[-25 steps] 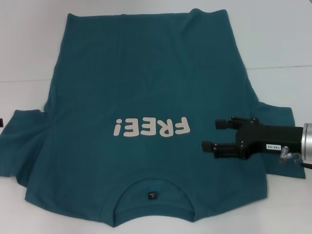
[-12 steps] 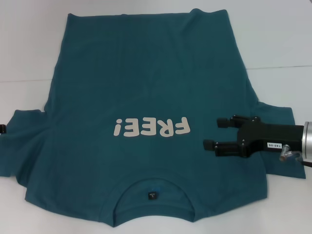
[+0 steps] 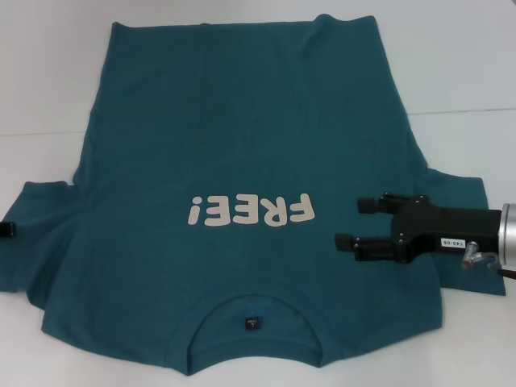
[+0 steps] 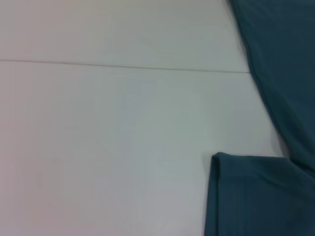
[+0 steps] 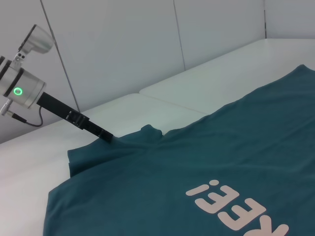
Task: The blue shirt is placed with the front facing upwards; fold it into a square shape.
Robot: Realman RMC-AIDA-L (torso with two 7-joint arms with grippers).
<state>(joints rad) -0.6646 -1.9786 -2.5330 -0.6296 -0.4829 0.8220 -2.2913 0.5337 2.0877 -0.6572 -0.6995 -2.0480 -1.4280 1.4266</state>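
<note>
The blue shirt (image 3: 250, 161) was found spread flat on the white table (image 3: 48, 72), front side up, with the collar toward the robot and the hem at the far side. The cloth was a dark teal-blue throughout. Cream "FREE!" lettering (image 3: 248, 211) was seen across the chest, upside down in the head view. A small black neck label (image 3: 251, 323) was noted inside the collar opening. Both short sleeves were laid out sideways; the sleeve on the robot's left ended near the table's left margin, its hemmed edge also seen in the left wrist view (image 4: 256, 196). Light creases were noted near the underarms; otherwise the body lay smooth. A faint seam line (image 3: 40, 131) was seen running across the table.

The right gripper (image 3: 348, 222) was held low over the shirt's right side, beside the lettering, with its two black fingers (image 3: 364, 242) spread apart and pointing toward the shirt's middle; nothing was held between them. Whether they touched the cloth could not be told.

The left gripper (image 5: 106, 135) was seen in the right wrist view at the edge of the left sleeve, its black tip meeting the fabric. In the head view only a small dark tip (image 3: 7, 229) showed at that sleeve edge. Whether its claw was released or clenched could not be told.
</note>
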